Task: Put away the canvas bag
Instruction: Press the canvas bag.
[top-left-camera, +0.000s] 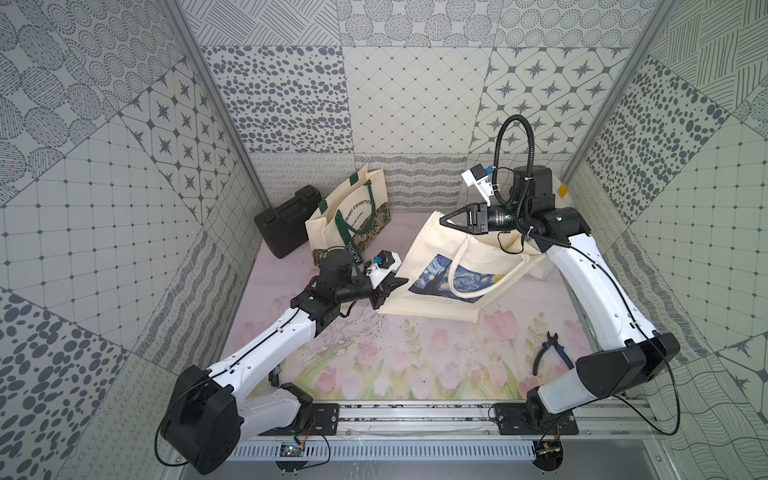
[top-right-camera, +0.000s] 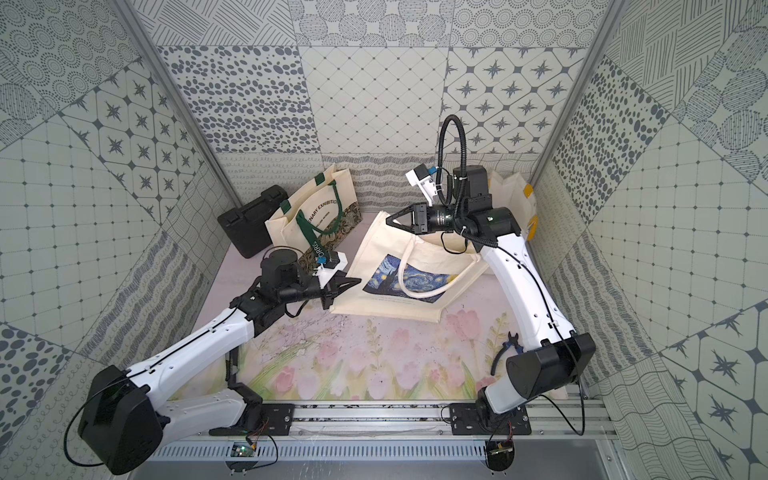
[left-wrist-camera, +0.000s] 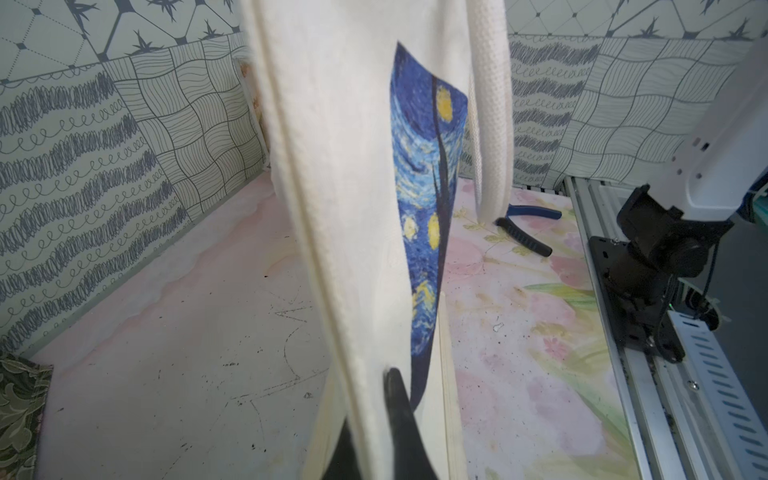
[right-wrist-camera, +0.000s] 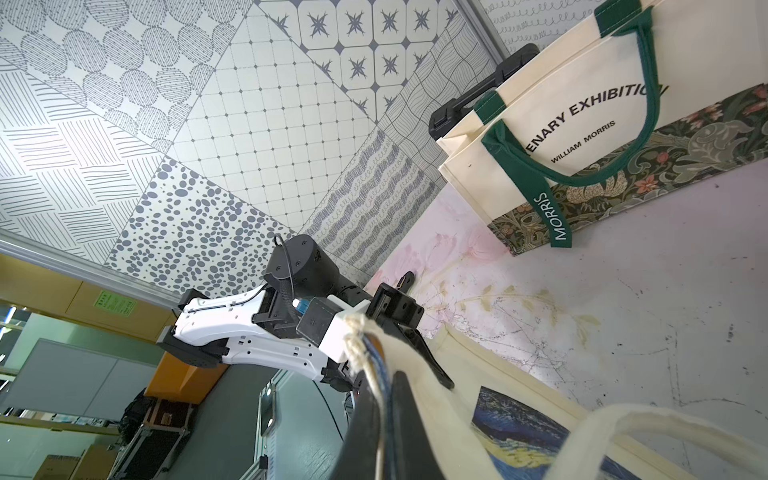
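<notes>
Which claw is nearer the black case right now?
Left. The left claw grips the edge of the canvas bag facing the black case; the right claw pinches the bag's back corner, farther from the case.

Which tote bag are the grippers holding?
The Starry Night bag, white handles: the left gripper and right gripper pinch its edges. The green-handled Morris bag stands free behind.

Patterned grey-and-white panel walls (top-left-camera: 415, 104) enclose a pink floral tabletop (top-left-camera: 415, 365); an aluminium rail (top-left-camera: 415, 417) runs along its near edge, under even light.
</notes>
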